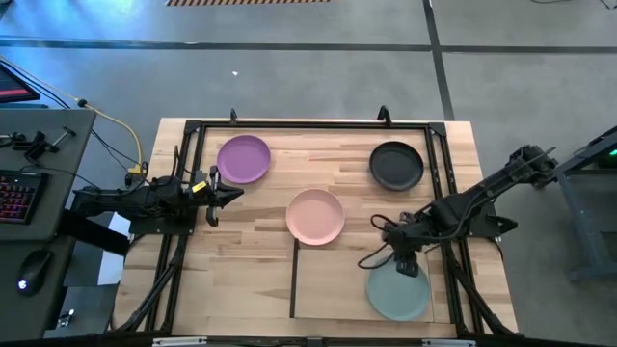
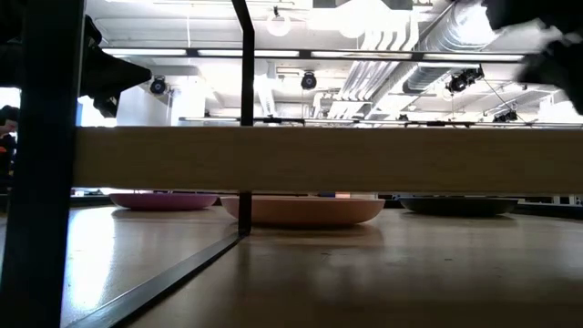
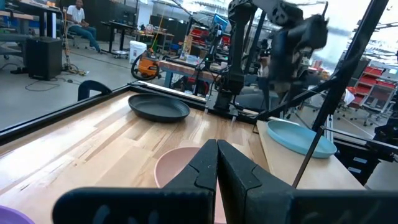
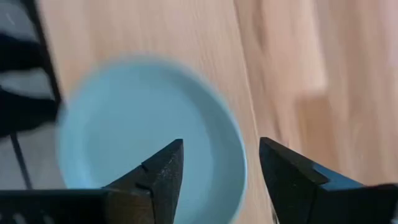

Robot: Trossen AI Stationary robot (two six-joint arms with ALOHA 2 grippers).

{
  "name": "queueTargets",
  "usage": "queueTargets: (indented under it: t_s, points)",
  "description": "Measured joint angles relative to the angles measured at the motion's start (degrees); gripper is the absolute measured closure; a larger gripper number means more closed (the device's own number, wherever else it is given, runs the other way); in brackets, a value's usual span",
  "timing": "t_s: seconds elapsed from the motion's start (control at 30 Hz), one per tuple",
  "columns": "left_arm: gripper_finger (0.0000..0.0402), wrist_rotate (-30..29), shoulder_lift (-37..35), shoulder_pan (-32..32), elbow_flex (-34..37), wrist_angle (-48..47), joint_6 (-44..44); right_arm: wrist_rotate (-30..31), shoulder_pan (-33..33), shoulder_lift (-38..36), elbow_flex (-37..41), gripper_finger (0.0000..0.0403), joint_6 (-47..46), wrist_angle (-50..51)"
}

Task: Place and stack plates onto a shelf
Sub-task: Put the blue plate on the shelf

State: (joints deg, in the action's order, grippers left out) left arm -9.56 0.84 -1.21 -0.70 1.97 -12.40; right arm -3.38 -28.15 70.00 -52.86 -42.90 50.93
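The pale blue-green plate [image 1: 397, 292] lies flat on the shelf [image 1: 333, 280], toward the shelf's right end. My right gripper [image 1: 406, 266] hangs open above the plate's far rim [image 4: 239, 155], one finger over the bowl and one beyond the rim. The pink plate [image 1: 315, 216] sits on the tabletop just beyond the shelf. The purple plate [image 1: 243, 159] lies far left and the black plate [image 1: 396, 166] far right. My left gripper [image 1: 217, 193] is shut, near the table's left side beside the purple plate. In the low view the shelf's front edge [image 2: 328, 159] hides the blue-green plate.
A dark metal frame [image 1: 308, 123] runs around the tabletop, with posts at the sides. The shelf's left half is bare wood. A desk with a keyboard [image 1: 14, 193] and mouse stands left of the table. Bare tabletop lies between the purple and black plates.
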Motion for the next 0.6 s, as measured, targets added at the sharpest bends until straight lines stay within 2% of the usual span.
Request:
queueTargets:
  t_s: [0.1,0.2,0.4,0.6]
  points:
    - [0.0401,0.00,0.02,0.00,0.01,0.01,0.00,4.17,1.13,1.16,-3.90,0.0207,3.81,-2.26]
    - [0.0401,0.02,0.02,0.00,0.00,0.00,0.00,4.76,2.33,4.15,-6.77,0.0206,7.90,-4.84]
    - [0.0402,0.00,0.00,0.02,-0.01,0.01,0.00,1.74,2.76,13.95,-10.97,0.0206,16.01,-8.88]
    - [0.0401,0.01,0.02,0.00,0.00,0.00,0.00,-4.18,2.53,21.90,-13.09,0.0206,22.62,-10.14]
